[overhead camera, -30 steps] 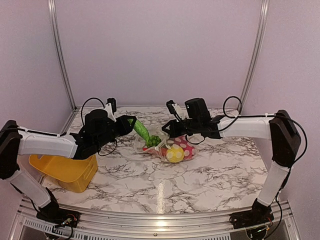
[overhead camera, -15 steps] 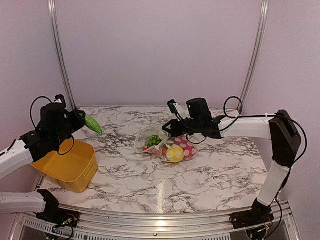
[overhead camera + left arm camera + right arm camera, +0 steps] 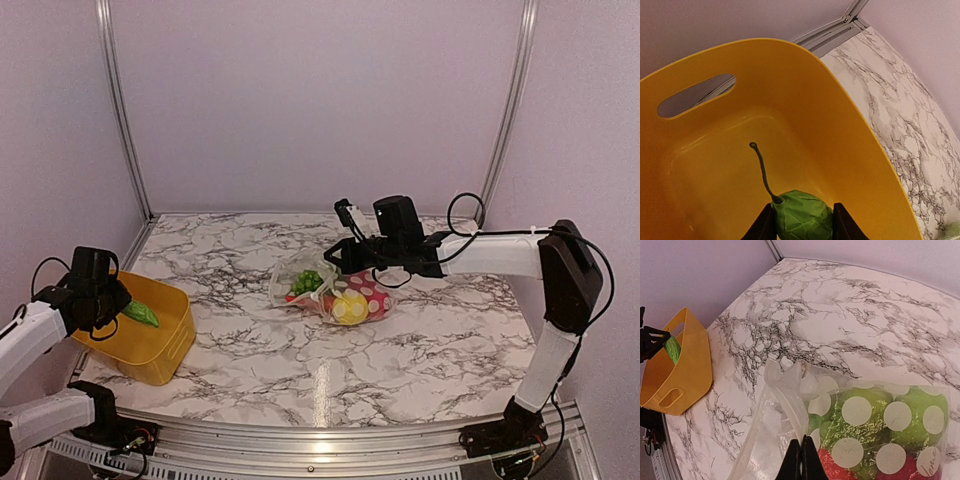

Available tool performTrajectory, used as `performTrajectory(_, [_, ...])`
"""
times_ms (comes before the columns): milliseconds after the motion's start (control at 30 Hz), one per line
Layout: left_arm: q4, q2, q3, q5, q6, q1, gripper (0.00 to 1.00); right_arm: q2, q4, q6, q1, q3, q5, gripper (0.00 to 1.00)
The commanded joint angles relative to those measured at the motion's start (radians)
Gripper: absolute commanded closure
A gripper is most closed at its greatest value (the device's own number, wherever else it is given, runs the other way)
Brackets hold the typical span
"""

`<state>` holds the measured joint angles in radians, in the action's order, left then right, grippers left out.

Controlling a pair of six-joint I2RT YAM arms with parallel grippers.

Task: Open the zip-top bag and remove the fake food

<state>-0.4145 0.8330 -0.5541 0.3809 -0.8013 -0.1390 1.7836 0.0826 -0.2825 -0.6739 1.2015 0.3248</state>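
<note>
Since the left arm had swung off toward the table's left edge, entries ran as follows.

Left gripper (image 3: 127, 307) (image 3: 803, 223): hung over the open top of the yellow basket (image 3: 168, 346) (image 3: 855, 140). A second earlier it had been at the bag's mouth, and half a second earlier above the basket's far rim.
Left grip: fingers partly apart, clamped on either side of a green toy vegetable (image 3: 142, 315) (image 3: 802, 216). Its thin curled stem pointed away from the wrist camera.
Green toy vegetable: was held above the basket floor and not seen touching it. Earlier it was at the bag, then in mid-air beside the basket.
Right gripper (image 3: 333, 256) (image 3: 801, 452): jaws pressed flat together on the upper lip of the zip-top bag (image 3: 374, 296) (image 3: 790, 412). Position matched both earlier frames.
Zip-top bag: lay on the marble table (image 3: 300, 375) near the centre, mouth open toward the left and its lip raised by the right gripper. It had not shifted.
Fake food (image 3: 349, 307) (image 3: 865, 410): the remainder sat inside the bag. Yellow, green and red pieces showed through the dotted film.
Basket: rested at the table's left edge, well apart from the bag, as before.
</note>
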Motion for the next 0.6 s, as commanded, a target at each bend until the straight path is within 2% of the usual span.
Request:
performTrajectory(0, [0.056,0.063,0.048,-0.106,0.023,0.105,0.73,-0.029,0.022,0.009,0.012,0.009,-0.001,1.0])
performTrajectory(367, [0.268,0.418,-0.024,-0.128,0.165,0.246,0.73,-0.031,0.016,0.014,0.012,0.007,0.001,1.0])
performTrajectory(567, [0.371,0.632,-0.125,-0.259,0.264,0.247,0.74,-0.031,0.012,0.016,0.014,0.01,-0.004,1.0])
